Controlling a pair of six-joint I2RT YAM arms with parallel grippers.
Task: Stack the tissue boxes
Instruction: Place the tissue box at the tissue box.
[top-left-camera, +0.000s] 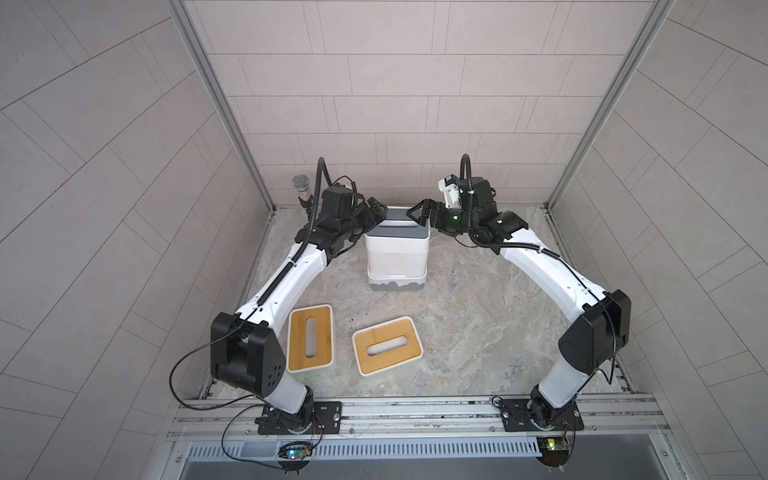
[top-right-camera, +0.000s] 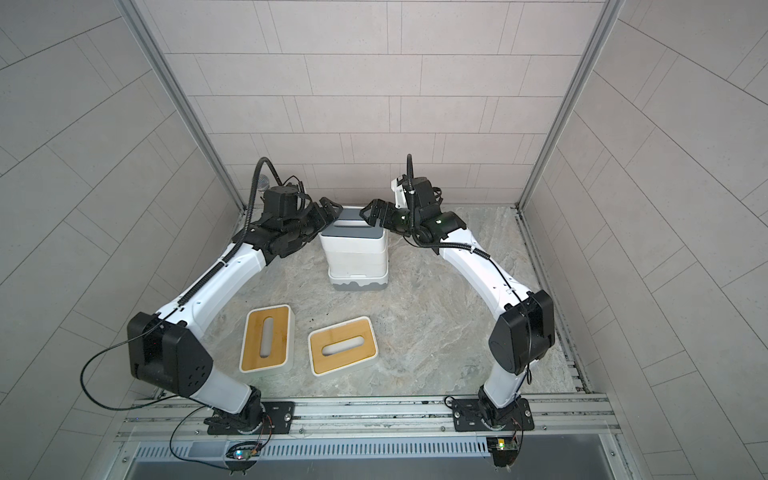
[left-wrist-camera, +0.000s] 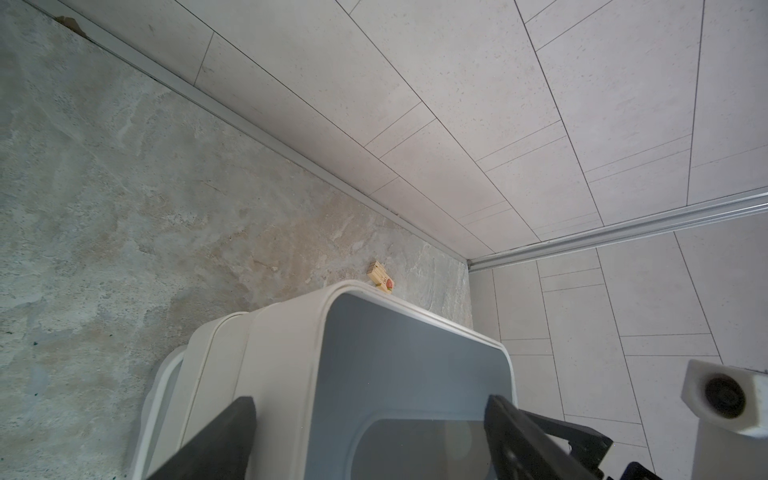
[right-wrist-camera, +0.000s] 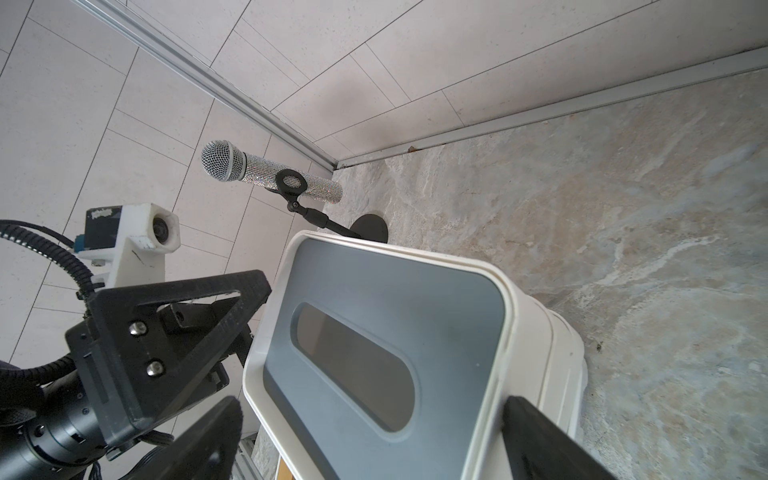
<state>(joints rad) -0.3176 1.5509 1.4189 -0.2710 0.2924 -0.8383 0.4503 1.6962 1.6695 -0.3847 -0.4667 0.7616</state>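
Flanking box (top-left-camera: 397, 223); left hand (top-left-camera: 377, 210), right hand (top-left-camera: 417, 216)

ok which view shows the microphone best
The right wrist view: the microphone shows whole, on its stand. In both top views only its head peeks from behind the left arm; the left wrist view misses it.
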